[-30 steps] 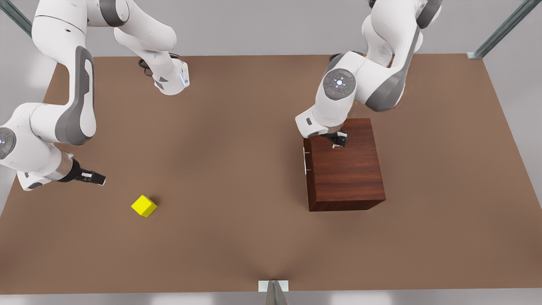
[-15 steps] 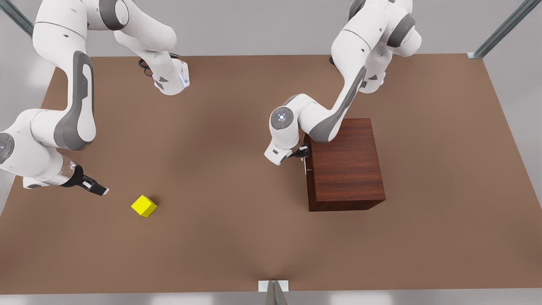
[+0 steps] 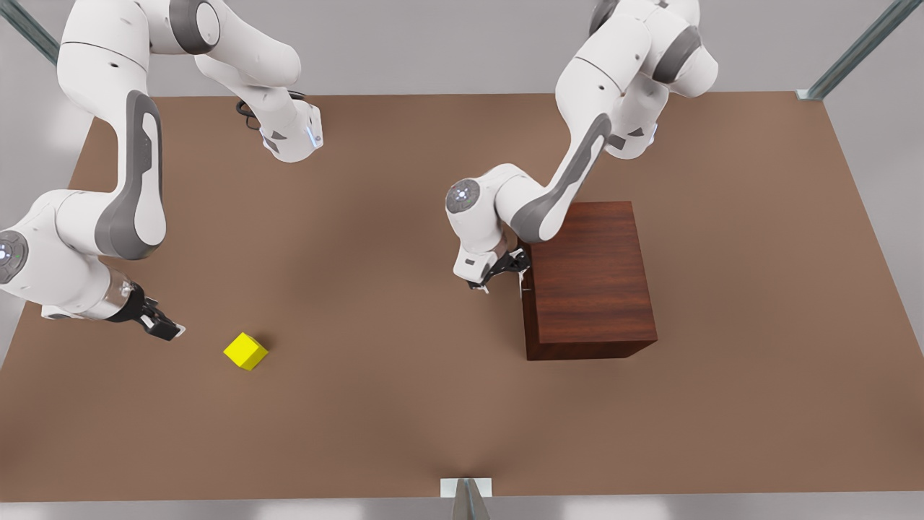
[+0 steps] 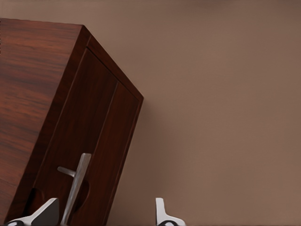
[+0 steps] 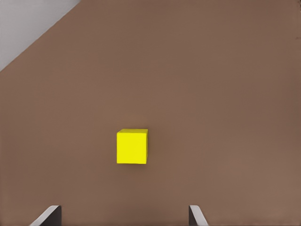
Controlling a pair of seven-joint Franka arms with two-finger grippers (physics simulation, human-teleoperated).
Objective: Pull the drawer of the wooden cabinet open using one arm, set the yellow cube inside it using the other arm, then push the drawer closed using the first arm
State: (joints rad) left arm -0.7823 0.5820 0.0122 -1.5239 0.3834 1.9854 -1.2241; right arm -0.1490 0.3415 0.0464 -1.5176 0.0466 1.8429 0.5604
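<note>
- Brown tabletop (image 3: pixel 404 404) carries the whole scene, with a grey wall beyond its far edge.
- On the front view's right stands the wooden cabinet (image 3: pixel 588 278); its drawer (image 4: pixel 89 155) is closed, the silver handle (image 4: pixel 75 186) facing the table's middle.
- Over the last second the left gripper (image 3: pixel 498 273) came off the cabinet's top and dropped beside the drawer front. Its jaws are spread wide, one fingertip (image 4: pixel 47 209) just beside the handle, nothing gripped.
- My reading: the pull hasn't begun; the jaws must first close on the handle.
- The yellow cube (image 3: pixel 245 351) lies untouched on the front view's left, near the front edge.
- The right gripper (image 3: pixel 160 324) has tilted toward the cube, near but apart, jaws wide and empty.
- No brands, labels or writing are readable.
</note>
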